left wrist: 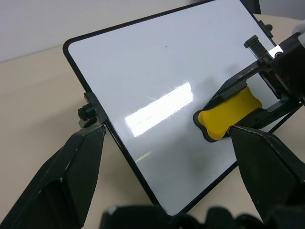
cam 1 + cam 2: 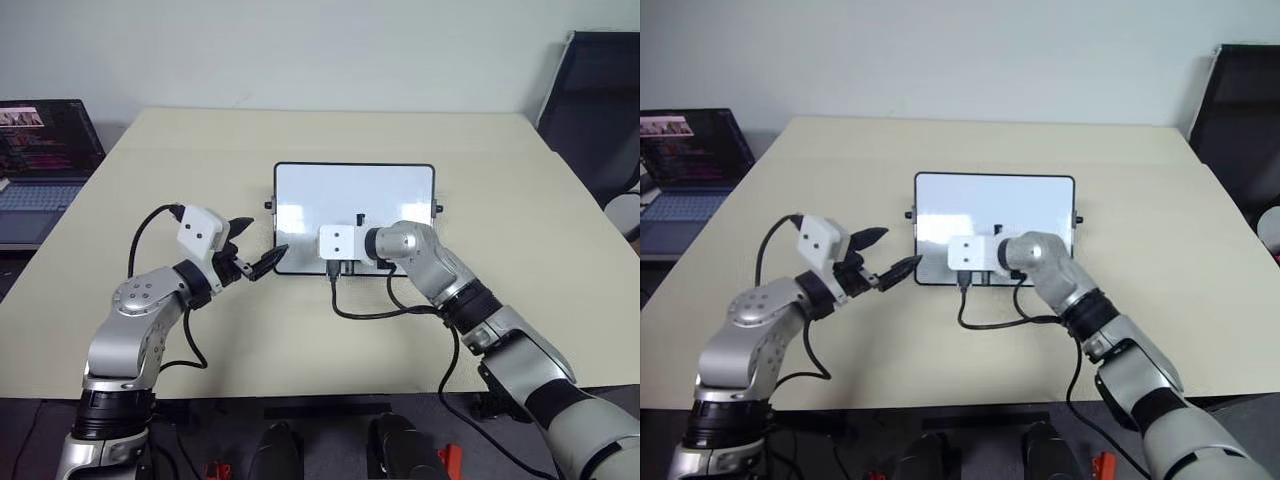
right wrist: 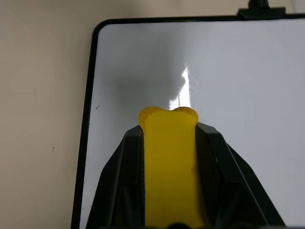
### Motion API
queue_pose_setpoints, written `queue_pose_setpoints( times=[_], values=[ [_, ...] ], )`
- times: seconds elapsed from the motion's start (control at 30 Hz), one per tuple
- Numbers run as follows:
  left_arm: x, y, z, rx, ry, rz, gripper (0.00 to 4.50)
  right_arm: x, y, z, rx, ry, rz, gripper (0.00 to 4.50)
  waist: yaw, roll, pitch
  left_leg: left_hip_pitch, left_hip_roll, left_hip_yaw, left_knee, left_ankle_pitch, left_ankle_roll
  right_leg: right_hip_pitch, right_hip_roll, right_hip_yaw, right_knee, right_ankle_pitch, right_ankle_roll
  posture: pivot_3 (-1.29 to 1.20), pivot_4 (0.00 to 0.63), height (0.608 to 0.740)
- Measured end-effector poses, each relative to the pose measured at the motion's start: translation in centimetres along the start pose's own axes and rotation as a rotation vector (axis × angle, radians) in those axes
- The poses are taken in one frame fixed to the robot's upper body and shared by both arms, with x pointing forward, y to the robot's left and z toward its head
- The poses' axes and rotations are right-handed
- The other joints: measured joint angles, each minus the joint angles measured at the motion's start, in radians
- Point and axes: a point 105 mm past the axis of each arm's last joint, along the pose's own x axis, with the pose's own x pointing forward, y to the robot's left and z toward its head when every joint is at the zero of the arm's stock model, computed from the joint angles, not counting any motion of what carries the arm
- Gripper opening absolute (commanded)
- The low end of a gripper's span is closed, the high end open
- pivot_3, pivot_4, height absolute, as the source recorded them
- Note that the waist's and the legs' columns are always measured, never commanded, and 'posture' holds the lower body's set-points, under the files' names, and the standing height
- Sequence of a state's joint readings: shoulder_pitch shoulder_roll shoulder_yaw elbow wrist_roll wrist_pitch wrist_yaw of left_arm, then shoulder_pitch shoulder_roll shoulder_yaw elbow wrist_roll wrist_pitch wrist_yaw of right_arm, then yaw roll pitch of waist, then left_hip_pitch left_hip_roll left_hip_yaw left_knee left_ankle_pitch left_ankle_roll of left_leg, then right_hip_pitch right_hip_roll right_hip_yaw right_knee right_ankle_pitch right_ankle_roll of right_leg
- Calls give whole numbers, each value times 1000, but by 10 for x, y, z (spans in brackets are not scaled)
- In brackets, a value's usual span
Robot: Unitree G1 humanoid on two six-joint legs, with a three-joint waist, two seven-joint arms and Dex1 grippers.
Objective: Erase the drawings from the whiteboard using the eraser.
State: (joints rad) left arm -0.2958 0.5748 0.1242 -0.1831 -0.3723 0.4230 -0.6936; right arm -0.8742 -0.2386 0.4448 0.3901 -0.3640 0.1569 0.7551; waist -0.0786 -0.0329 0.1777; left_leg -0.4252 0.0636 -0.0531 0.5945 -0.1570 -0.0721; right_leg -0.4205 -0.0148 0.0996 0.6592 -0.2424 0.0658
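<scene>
The whiteboard [image 2: 340, 195] lies at the middle of the table, black-framed with a small knob [image 1: 87, 113] on its short side. The drawings are out of view; the white surface that shows carries glare and a few tiny specks. The yellow eraser [image 1: 231, 112] rests on the board near its front edge, and my right gripper [image 3: 169, 129] is shut on it. My left gripper [image 2: 262, 240] stands open beside the board's front left corner, its fingers spread on either side of that corner in the left wrist view. Whether it touches the frame I cannot tell.
An open laptop [image 2: 45, 160] sits off the table's left side. A dark chair [image 2: 600, 110] stands at the back right. The beige table [image 2: 500, 200] stretches wide around the board. Black cables [image 2: 375, 312] hang from both wrists.
</scene>
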Motion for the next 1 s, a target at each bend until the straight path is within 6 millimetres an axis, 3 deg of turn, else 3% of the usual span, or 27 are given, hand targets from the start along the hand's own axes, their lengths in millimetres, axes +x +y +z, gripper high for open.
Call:
queue_pose_setpoints(
  times=[0.1, 0.17, 0.23, 0.43, 0.5, 0.63, 0.73, 1.0],
  values=[
    [7, -4, 7, 7, -16, -47, 4500, -17, -16, 4, 145, -52, -121, 1111, 1, 0, 0, -1, 0, 0, 0, 0, 0, 0, 0, -1, 0, 0, 0, 0, 150, 740],
    [15, -10, 19, 16, -51, -105, 4500, -42, -23, 8, 374, -144, -242, 1111, 8, 0, 0, -2, 1, -2, -1, 0, 0, -1, 1, -2, 0, -1, 3, 0, 150, 740],
    [26, -21, 36, 25, -102, -187, 4500, -72, -17, 7, 620, -211, -334, 1111, 20, 0, 0, -4, 1, -3, -2, -2, -2, -2, 1, -3, 1, -3, 7, 0, 150, 740],
    [40, -54, 49, 43, -111, -411, 4500, -139, 10, -28, 907, -103, -516, 1111, 23, 0, 0, -5, 1, -2, -2, -4, -7, -3, 0, -3, -1, -5, 7, 0, 150, 740],
    [53, -75, 56, 60, -117, -536, 4500, -166, 21, -54, 977, 7, -645, 1111, 27, 0, 0, -5, 1, -2, -1, -4, -7, -2, 0, -3, -1, -9, 1, 0, 150, 740],
    [70, -98, 60, 86, -119, -684, 4500, -198, 25, -96, 1010, 231, -840, 1111, 21, 0, 0, -5, -1, 0, 4, -4, -7, -2, -1, -1, -2, -7, 0, 0, 150, 740],
    [80, -117, 62, 106, -125, -803, 4500, -203, 26, -112, 1020, 299, -877, 1111, 13, 0, 0, -4, -1, 0, 4, -4, -6, -1, -1, -1, -1, -7, 0, 0, 150, 740],
    [93, -146, 42, 163, -73, -958, 4500, -181, 15, -136, 1013, 328, -834, 1111, 6, 1, 1, -5, -1, -1, 1, -4, -6, -2, -1, -1, -1, -8, 2, 0, 150, 740]
  ],
)
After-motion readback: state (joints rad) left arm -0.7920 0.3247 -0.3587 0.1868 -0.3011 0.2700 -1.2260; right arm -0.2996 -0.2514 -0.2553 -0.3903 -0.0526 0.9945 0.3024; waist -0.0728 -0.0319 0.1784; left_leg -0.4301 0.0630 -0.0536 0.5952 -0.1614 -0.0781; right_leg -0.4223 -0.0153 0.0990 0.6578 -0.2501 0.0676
